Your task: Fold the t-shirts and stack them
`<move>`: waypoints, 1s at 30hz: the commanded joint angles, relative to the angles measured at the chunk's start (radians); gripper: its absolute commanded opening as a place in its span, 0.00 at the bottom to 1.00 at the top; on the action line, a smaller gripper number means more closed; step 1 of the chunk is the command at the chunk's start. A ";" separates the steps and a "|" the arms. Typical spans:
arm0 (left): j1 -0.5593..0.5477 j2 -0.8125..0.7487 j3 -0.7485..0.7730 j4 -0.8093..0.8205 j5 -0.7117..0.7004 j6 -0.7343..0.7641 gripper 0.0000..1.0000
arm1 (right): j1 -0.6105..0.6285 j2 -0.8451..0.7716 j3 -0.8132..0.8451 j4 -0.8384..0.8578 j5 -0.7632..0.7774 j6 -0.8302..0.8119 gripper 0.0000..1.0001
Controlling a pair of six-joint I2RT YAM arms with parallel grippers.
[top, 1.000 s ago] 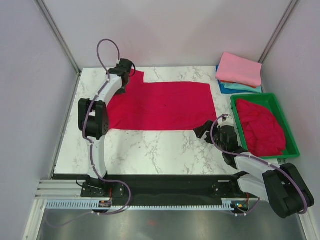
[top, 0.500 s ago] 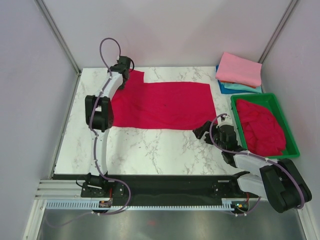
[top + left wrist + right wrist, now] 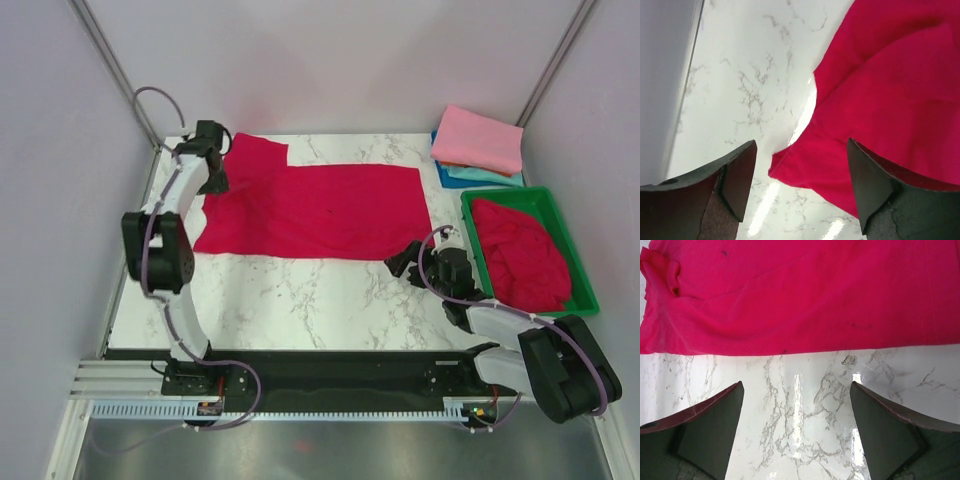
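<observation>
A crimson-red t-shirt (image 3: 320,205) lies spread flat across the far half of the marble table (image 3: 300,300). My left gripper (image 3: 212,150) hovers over the shirt's left edge, open and holding nothing. In the left wrist view a shirt corner (image 3: 805,165) rests on the marble between the spread left gripper (image 3: 802,185) fingers. My right gripper (image 3: 400,266) stands open just off the shirt's near right edge. In the right wrist view there is only bare marble inside the right gripper (image 3: 797,435), with the shirt's hem (image 3: 800,335) ahead of it.
A green tray (image 3: 520,192) at the right holds more crumpled red t-shirts (image 3: 525,250). Behind it a folded pink t-shirt (image 3: 480,138) tops teal and blue ones (image 3: 478,176). Walls close in the left (image 3: 80,200) and right sides.
My left gripper has opened, let go of the shirt's far left part and swung left toward the wall. The shirt's left side now lies wider. The right arm has hardly moved.
</observation>
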State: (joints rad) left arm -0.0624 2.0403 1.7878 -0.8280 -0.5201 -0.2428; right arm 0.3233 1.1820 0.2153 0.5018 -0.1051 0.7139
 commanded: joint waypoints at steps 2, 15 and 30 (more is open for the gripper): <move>0.090 -0.320 -0.419 0.097 0.224 -0.317 0.80 | -0.003 -0.082 0.071 -0.090 0.033 -0.001 0.96; 0.246 -0.578 -0.972 0.487 0.516 -0.524 0.81 | -0.081 0.122 0.397 -0.575 0.228 -0.037 0.98; 0.266 -0.755 -0.900 0.418 0.436 -0.489 0.75 | -0.102 0.134 0.455 -0.674 0.280 -0.080 0.98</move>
State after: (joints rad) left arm 0.2054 1.2945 0.8551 -0.3717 -0.0273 -0.7326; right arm 0.2249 1.3087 0.6094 -0.1295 0.1398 0.6533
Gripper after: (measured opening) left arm 0.735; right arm 0.978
